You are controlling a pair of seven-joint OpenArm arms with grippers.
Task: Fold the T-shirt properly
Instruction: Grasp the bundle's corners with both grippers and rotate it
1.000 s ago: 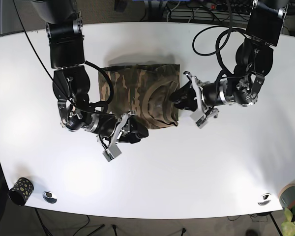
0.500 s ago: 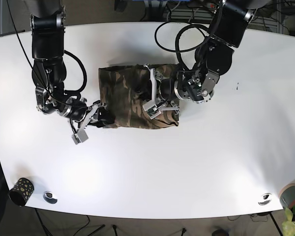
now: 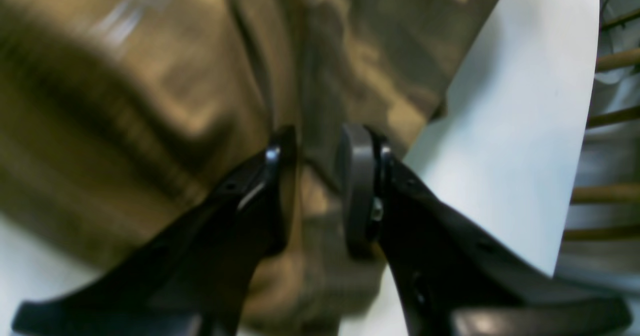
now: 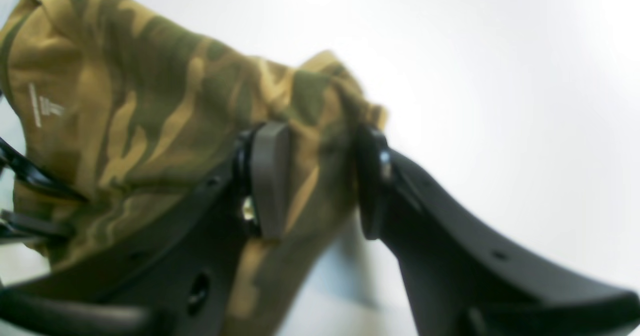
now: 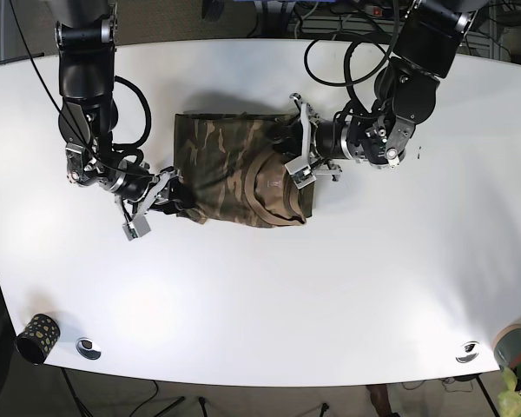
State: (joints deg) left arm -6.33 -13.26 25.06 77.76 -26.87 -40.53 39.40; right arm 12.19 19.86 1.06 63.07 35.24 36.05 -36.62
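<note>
Both pincers part-open astride T-shirt (image 5: 239, 169) edges: left pincer (image 3: 315, 186) right side, right pincer (image 4: 320, 176) left corner, for tidying fold on worktop (image 5: 330, 295).

Camouflage T-shirt (image 5: 239, 171) — folded into a rumpled block — lies mid-table.

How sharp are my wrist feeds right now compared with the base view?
Left wrist: T-shirt smeared by blur, left gripper sharper. Right wrist: shirt softly out of focus, table washed out by glare. Base: sharp, evenly lit, right gripper clear.
</note>
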